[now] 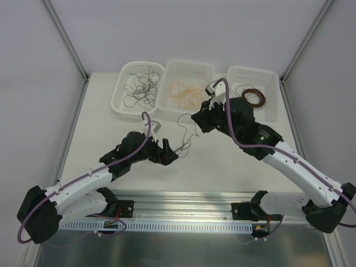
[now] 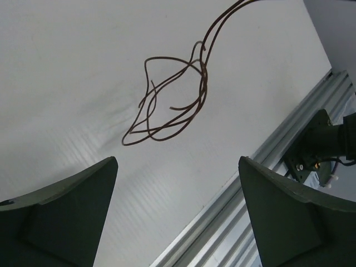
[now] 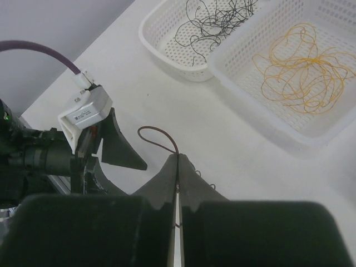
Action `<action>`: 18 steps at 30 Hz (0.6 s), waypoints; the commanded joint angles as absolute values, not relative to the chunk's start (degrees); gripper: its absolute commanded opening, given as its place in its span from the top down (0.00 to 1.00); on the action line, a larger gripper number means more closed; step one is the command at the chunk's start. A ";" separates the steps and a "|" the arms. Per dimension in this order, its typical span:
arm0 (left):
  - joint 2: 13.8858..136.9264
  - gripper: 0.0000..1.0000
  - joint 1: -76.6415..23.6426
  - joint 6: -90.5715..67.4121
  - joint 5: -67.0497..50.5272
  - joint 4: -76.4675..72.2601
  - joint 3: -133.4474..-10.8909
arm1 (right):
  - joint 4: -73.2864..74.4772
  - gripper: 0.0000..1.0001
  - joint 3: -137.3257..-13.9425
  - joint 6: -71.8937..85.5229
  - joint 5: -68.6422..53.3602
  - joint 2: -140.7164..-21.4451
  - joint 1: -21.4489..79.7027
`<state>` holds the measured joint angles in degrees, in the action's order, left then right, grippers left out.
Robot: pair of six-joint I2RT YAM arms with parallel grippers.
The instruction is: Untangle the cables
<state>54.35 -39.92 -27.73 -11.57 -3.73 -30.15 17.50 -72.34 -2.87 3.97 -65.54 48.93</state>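
Note:
A thin brown cable (image 1: 184, 133) hangs from my right gripper (image 1: 196, 119), which is shut on it above the table. A short loop of that cable (image 3: 158, 135) pokes out past the pinched fingertips (image 3: 174, 164). Its lower end is a loose tangle (image 2: 172, 100) hovering near the table. My left gripper (image 1: 171, 154) sits just left of that tangle, open; the tangle lies beyond its fingers (image 2: 78, 211) with nothing between them. More cables lie in baskets: black ones (image 1: 140, 89) and orange-yellow ones (image 1: 186, 89).
Three white baskets line the back edge: left (image 1: 118, 103), middle (image 1: 167, 71), and right (image 1: 273, 111), which holds a wound dark-brown wire ring (image 1: 256, 97). A metal rail (image 1: 183, 208) runs along the near edge. Both arms converge at mid-table.

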 commanded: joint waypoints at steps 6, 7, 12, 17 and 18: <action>59.41 0.11 -45.96 -30.59 4.11 -36.02 -28.12 | 16.00 0.99 -71.11 -0.26 3.96 -61.79 50.98; 61.33 0.12 -46.40 -30.76 5.26 -38.04 -28.65 | 15.91 0.99 -71.02 -0.26 3.96 -61.70 51.32; 68.54 0.20 -48.86 -32.86 11.06 -40.42 -33.56 | 15.73 0.99 -70.49 1.32 4.92 -60.56 52.38; 75.31 0.24 -51.32 -33.49 14.41 -45.34 -36.29 | 16.00 0.99 -70.40 1.23 5.98 -60.29 53.09; 76.11 0.25 -52.20 -33.05 14.94 -45.26 -37.69 | 16.00 0.99 -70.40 1.32 5.80 -60.21 53.09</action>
